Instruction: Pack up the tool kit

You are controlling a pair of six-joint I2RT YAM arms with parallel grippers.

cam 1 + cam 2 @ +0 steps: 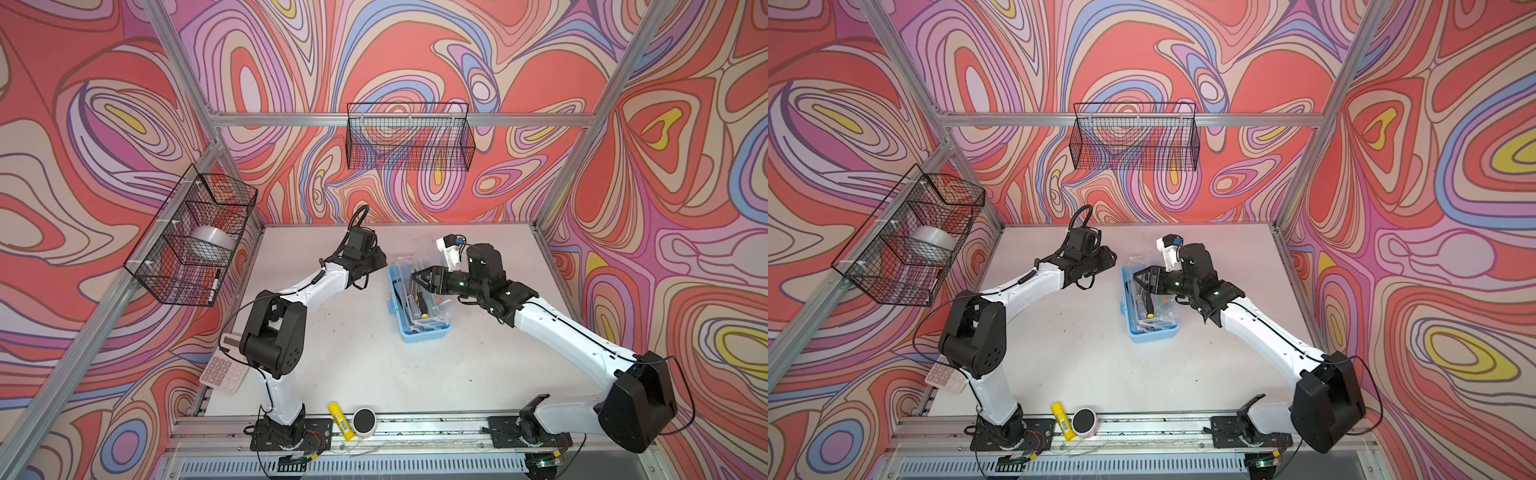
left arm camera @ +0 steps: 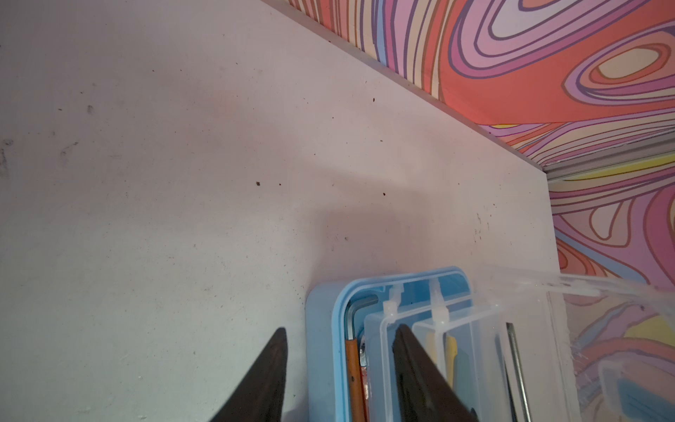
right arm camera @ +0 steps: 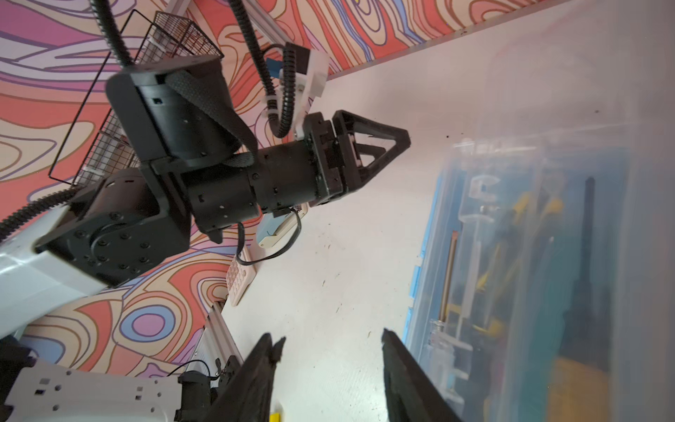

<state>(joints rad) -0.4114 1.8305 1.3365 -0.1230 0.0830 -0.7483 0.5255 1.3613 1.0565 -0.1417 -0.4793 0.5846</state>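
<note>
The tool kit (image 1: 430, 332) (image 1: 1158, 332) is a light-blue case lying on the white table, with its clear lid (image 1: 409, 262) raised. Inside lie a yellow-and-black screwdriver (image 1: 419, 300), a hex key (image 2: 351, 314) and an orange rod (image 2: 353, 372), beside a clear inner tray (image 2: 380, 350). My left gripper (image 1: 381, 261) (image 2: 341, 329) is open at the case's far left corner. In its wrist view the blue rim (image 2: 321, 347) shows between the fingers without touching them. My right gripper (image 1: 415, 276) (image 3: 328, 336) is open over the case, with nothing between its fingers and the lid (image 3: 548, 255) beside it.
A pink calculator (image 1: 224, 372) lies at the table's left edge behind the left arm. A yellow tube (image 1: 340, 419) and a round black-topped puck (image 1: 365, 422) sit on the front rail. Wire baskets hang on the left wall (image 1: 166, 282) and the back wall (image 1: 409, 137).
</note>
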